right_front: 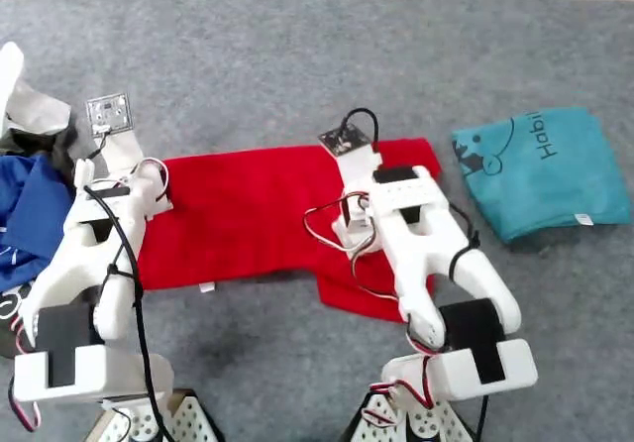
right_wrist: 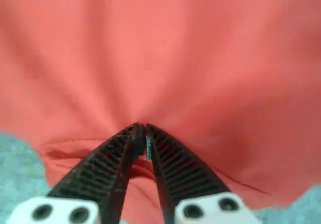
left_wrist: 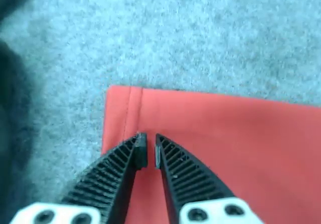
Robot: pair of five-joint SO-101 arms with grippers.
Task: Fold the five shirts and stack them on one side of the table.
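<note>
A red shirt (right_front: pixel 248 214) lies spread across the middle of the grey table (right_front: pixel 297 65), with a flap doubled over at its near right. My left gripper (right_front: pixel 151 200) sits over the shirt's left end. In the left wrist view the left gripper (left_wrist: pixel 146 149) hovers just inside the hemmed corner of the flat red cloth (left_wrist: pixel 225 143), its fingers a narrow gap apart. My right gripper (right_front: pixel 355 230) is down on the shirt's right half. In the right wrist view the right gripper (right_wrist: pixel 142 133) is shut on a pinch of the red shirt (right_wrist: pixel 160 58), with creases running into the tips.
A folded teal shirt (right_front: pixel 540 169) lies at the right side of the table. A heap of blue (right_front: pixel 30 214) and dark unfolded shirts sits at the left edge, close beside the left arm. Bare grey cloth stretches behind the red shirt.
</note>
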